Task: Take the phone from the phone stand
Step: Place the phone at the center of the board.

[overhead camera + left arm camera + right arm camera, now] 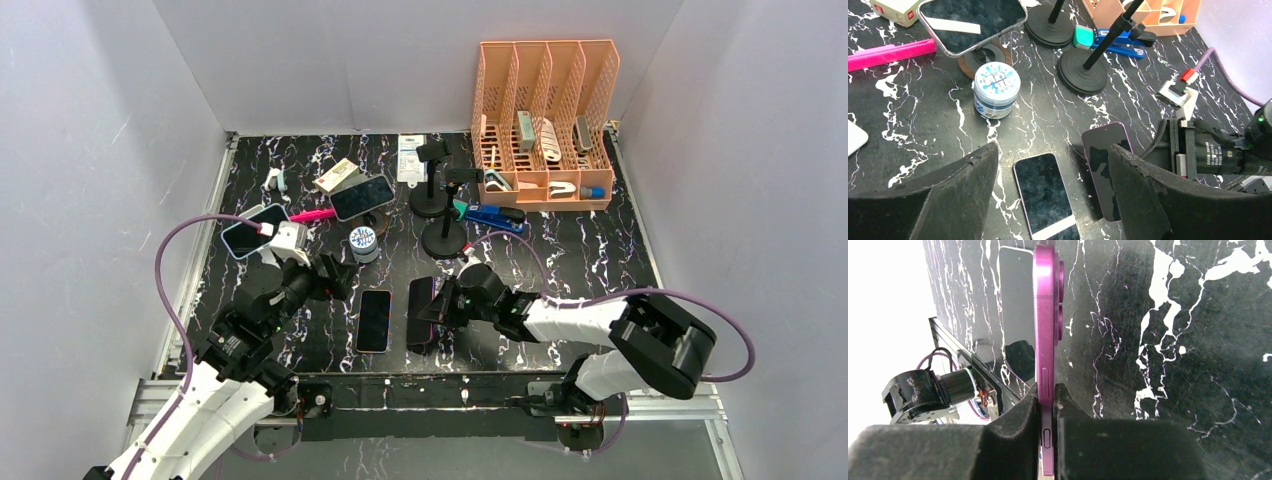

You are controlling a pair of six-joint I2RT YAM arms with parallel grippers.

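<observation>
At the far left, a phone [254,231] sits tilted on a stand, with a pink marker [312,215] just beside it. The left claw [338,277] hangs released, fingers [963,185] spread wide above the dark marble table [580,255], grasping nothing. Below it a black phone [1045,192] lies flat, screen up. Behind that stands a small round tin [996,90], and farther back another phone [972,20] rests tilted on a round-based holder.

Just right of the flat phone is the purple phone [1045,315]. It is off any stand, down near the front of the table, tilted and grasped by the right claw [1048,390], whose fingers are clenched on its two faces. From the left wrist view its dark screen faces mostly up. I cannot tell whether its lower edge touches the table.

Behind the right claw stand two black stands [446,228], both bare, one just behind the other. A blue stapler [496,217] lies beside the nearer one. At the back right sits an orange file rack [545,110] with small items in its compartments.
</observation>
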